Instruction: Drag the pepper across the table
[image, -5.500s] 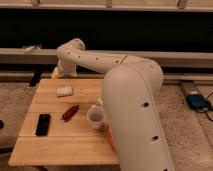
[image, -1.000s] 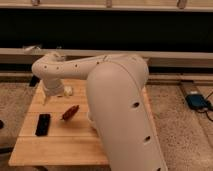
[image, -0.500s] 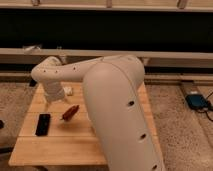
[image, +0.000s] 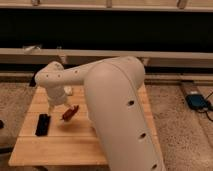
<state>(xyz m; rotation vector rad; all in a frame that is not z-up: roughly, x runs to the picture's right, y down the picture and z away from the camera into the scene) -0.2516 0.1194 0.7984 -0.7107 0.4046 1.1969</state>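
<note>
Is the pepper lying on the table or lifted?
Lying on the table: the pepper rests flat on the wood. The claw hangs close beside it, not around it; contact, cannot tell.

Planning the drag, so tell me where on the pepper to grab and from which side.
Grip the pepper across its slim middle, coming from above: it lies flat and slanted on the table. The open claw hangs close beside it.

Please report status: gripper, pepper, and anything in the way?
Gripper open, low over table, close beside pepper. Pepper lying flat, not gripped. Phone lies apart, left of the gripper.
</note>
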